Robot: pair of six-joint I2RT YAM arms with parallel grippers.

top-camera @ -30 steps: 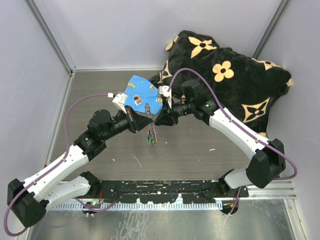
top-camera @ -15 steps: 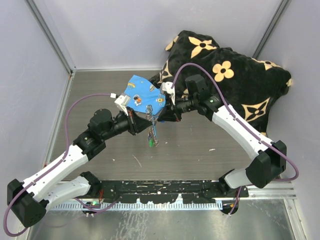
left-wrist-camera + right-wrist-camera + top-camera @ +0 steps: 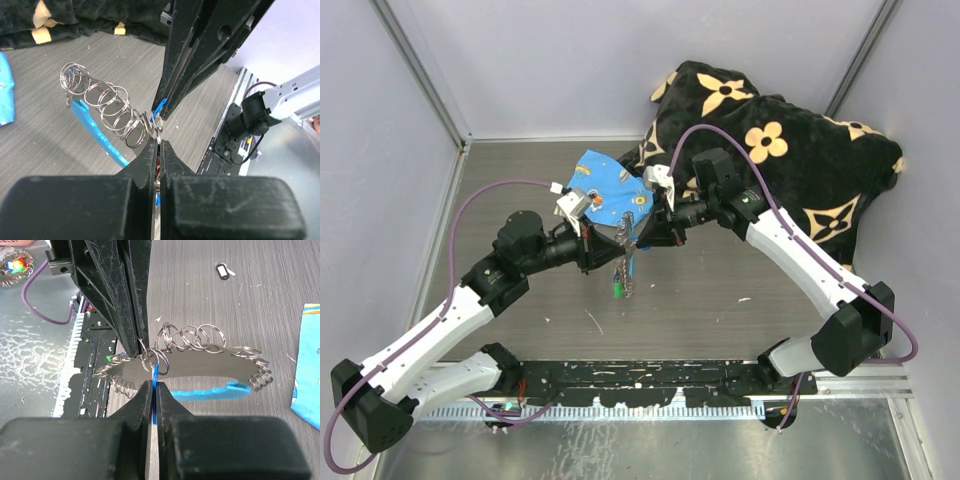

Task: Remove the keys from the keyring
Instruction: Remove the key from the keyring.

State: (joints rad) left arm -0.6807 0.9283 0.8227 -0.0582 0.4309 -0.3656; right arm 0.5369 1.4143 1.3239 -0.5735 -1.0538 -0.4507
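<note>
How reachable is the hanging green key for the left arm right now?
Probably not yet. The green key hangs in the open below, but the left gripper is shut on the keyring, as is the right gripper, so no jaws are spare.

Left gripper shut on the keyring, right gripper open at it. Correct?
Not quite. The right gripper is shut too, pinching a blue tab on the keyring; the right wrist view shows it. The left gripper is shut on the keyring, as you say.
</note>
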